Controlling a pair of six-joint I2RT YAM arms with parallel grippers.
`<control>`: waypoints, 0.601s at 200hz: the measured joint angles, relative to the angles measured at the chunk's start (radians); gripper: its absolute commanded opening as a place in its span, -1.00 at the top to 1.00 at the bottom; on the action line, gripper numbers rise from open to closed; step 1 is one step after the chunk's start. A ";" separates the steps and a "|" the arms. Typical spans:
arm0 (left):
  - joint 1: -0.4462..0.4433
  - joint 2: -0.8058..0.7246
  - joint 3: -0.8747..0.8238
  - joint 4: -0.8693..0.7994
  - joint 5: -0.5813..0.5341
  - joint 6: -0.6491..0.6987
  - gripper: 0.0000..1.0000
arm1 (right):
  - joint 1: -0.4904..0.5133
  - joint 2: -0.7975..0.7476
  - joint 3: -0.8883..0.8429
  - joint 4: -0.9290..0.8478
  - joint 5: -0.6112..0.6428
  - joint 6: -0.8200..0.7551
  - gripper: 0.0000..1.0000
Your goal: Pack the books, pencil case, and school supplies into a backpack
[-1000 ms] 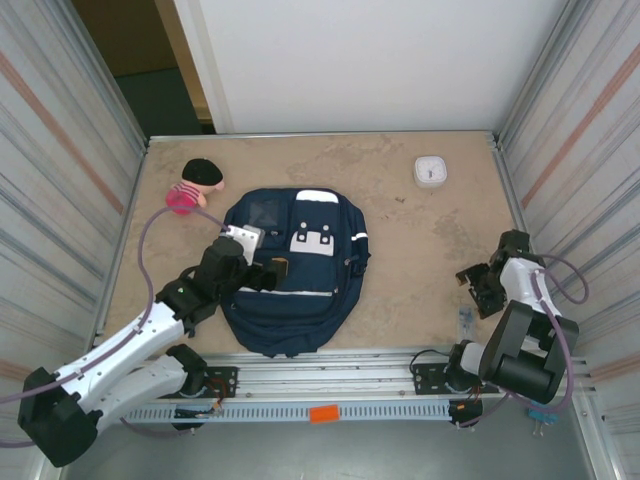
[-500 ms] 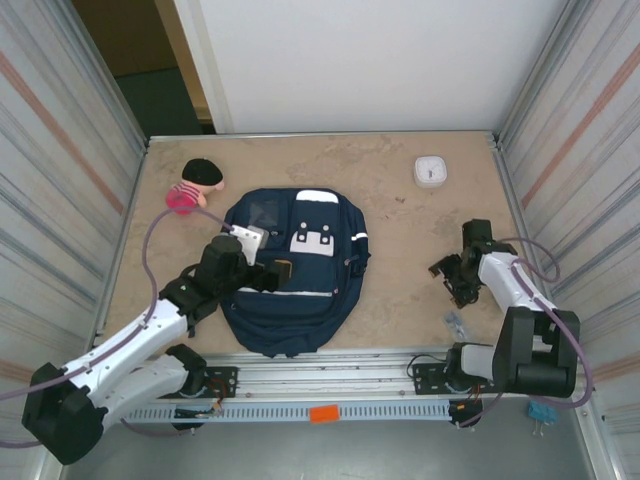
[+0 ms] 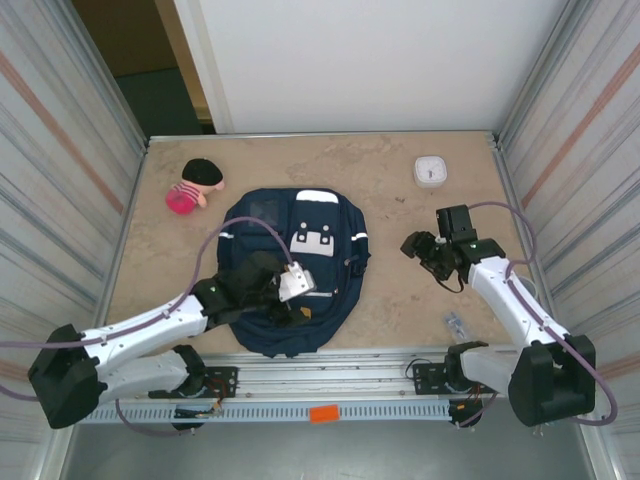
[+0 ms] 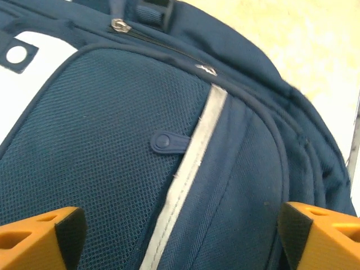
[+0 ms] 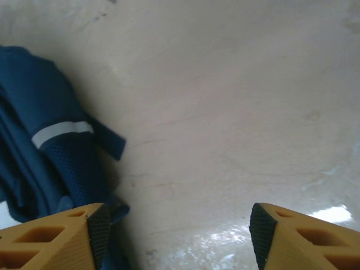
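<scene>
The backpack (image 3: 330, 270) is navy blue with white stripes and a white patch; its front panel is a fine mesh weave. The table (image 3: 400, 290) is mottled tan. The doll (image 3: 192, 188) is pink with a black cap. The device (image 3: 431, 171) is white. The arms (image 3: 140, 330) are white with black joints, and their cables (image 3: 215, 250) are lilac. The left gripper (image 4: 180, 239) and right gripper (image 5: 174, 236) have orange fingers (image 4: 34, 239) with black inner faces.

A beige, marbled stone-look desk (image 3: 400, 200) sits boxed in by ribbed grey metal walls (image 3: 55, 170) on both sides. A plain white panel (image 3: 360, 60) closes the back, beside a dark doorway (image 3: 150, 95). A silver slotted rail (image 3: 350, 375) edges the front. The light is soft and even.
</scene>
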 measured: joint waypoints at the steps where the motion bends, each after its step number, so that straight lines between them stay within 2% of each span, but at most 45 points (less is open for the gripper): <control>1: -0.001 0.002 0.000 -0.002 -0.002 0.006 -0.83 | 0.001 0.000 -0.001 0.003 -0.001 0.000 -0.34; 37: -0.003 0.057 0.011 -0.006 -0.063 0.093 -0.80 | 0.071 0.006 -0.026 0.076 -0.028 -0.024 -0.32; 62: -0.003 0.100 0.026 -0.006 -0.111 0.121 -0.87 | 0.123 0.023 -0.026 0.110 -0.032 -0.050 -0.32; 120: -0.045 0.080 0.031 -0.032 -0.063 0.176 -0.91 | 0.176 0.041 -0.026 0.156 -0.037 -0.094 -0.31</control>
